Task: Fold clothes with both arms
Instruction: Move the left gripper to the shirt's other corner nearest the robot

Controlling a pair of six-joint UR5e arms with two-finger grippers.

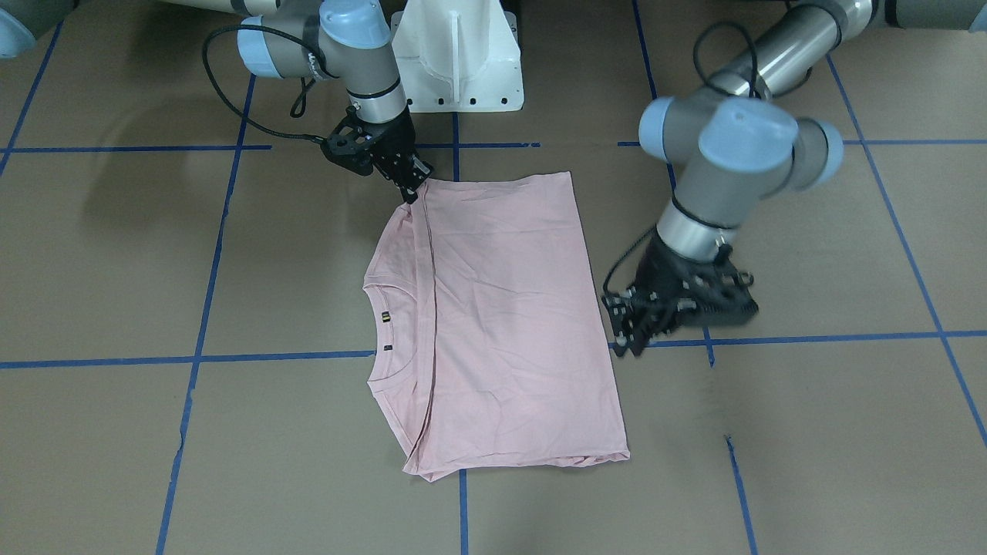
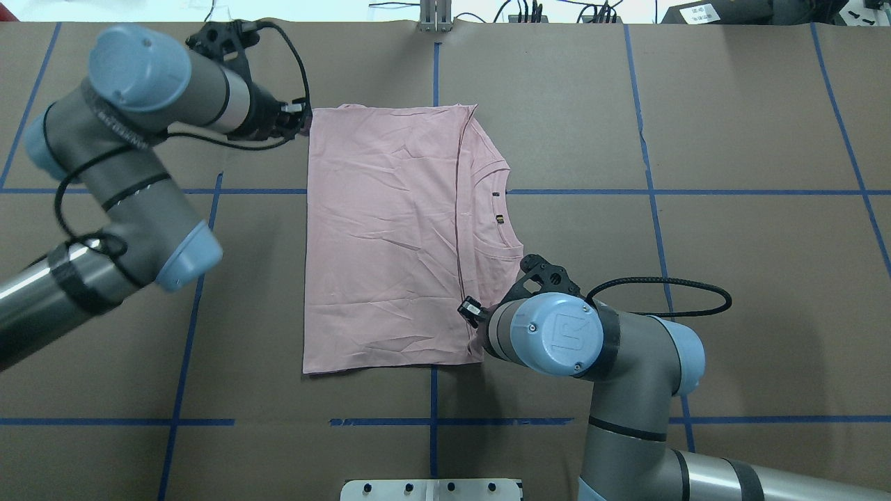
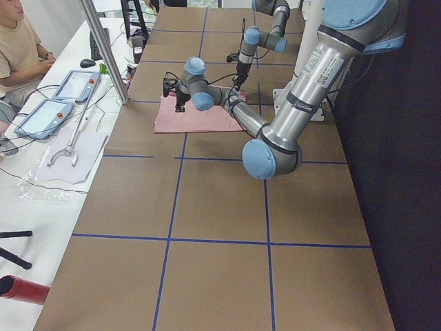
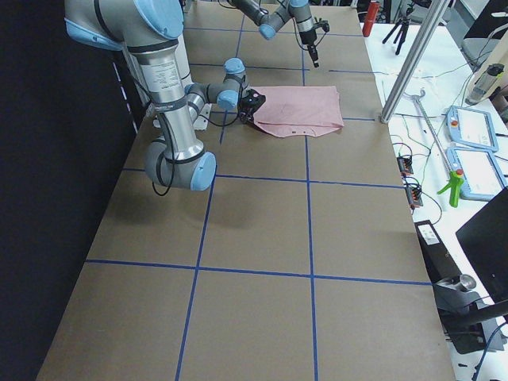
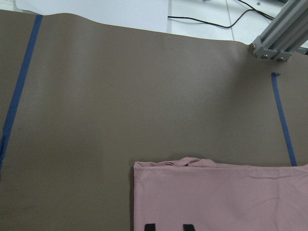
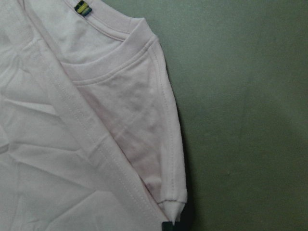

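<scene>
The pale pink T-shirt point(image 1: 509, 308) lies folded flat in the table's middle, plain side up, collar toward my right point(image 2: 390, 236). Its print is hidden. My left gripper point(image 1: 628, 335) is open beside the shirt's far left corner point(image 2: 298, 122). In the left wrist view its two tips point(image 5: 169, 226) stand apart over the shirt's edge point(image 5: 221, 197). My right gripper point(image 1: 415, 189) is at the near right corner and looks shut on the sleeve fold point(image 6: 169, 225). The overhead view hides it under the wrist.
The white pedestal base point(image 1: 459, 62) stands at the table's near edge. Blue tape lines point(image 2: 647, 188) cross the brown table. An aluminium post point(image 5: 279, 38) rises at the far edge. An operator point(image 3: 21, 48) and tablets point(image 3: 41, 114) are beyond it.
</scene>
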